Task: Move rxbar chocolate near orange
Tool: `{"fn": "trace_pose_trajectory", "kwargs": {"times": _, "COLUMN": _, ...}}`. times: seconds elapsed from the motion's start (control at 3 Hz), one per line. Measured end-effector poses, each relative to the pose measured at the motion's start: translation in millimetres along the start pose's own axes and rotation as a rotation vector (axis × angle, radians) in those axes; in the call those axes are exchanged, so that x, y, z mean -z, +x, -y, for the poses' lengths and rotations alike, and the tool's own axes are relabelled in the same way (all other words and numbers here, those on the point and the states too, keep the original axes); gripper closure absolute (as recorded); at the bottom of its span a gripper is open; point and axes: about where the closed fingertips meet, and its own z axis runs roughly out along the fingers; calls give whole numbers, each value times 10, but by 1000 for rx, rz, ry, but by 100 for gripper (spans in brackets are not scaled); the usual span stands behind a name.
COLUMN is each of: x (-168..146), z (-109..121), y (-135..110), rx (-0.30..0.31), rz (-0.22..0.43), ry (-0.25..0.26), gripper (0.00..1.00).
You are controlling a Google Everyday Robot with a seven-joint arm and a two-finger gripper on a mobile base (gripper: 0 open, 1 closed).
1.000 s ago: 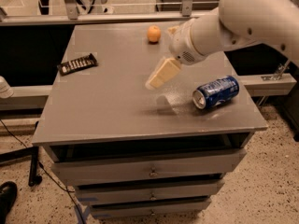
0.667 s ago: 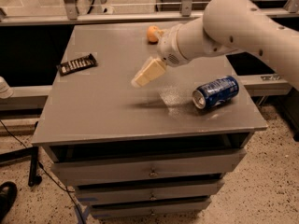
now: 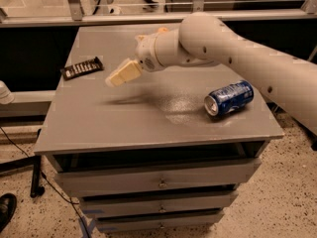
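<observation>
Rxbar chocolate at edge, hand nearby

The grey flat-topped bench looks like painted metal, matt, with a dull sheen just left of the glossy blue metal soda can. Well to the can's left lies the thin black rxbar chocolate, its wrapper slick like foil or plastic. The cream pincer, smooth plastic by the look, hangs over the bench up and left of the can, on a satin off-white arm. Beyond the arm, a smooth-skinned sliver of the small round orange shows.
</observation>
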Motion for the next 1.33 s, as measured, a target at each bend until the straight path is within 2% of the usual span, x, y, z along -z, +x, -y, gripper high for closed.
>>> {"fn": "trace_pose_trajectory", "kwargs": {"times": 0.67, "x": -937, "z": -226, "y": -226, "rx": -130, "rz": 139, "ry": -91, "gripper": 0}}
{"fn": "trace_pose_trajectory", "kwargs": {"times": 1.0, "x": -1198, "z": -298, "y": -246, "rx": -169, "rz": 164, "ry": -117, "gripper": 0}}
{"fn": "trace_pose_trajectory", "kwargs": {"times": 1.33, "x": -1428, "z": -341, "y": -245, "rx": -201, "rz": 161, "ry": -132, "gripper": 18}}
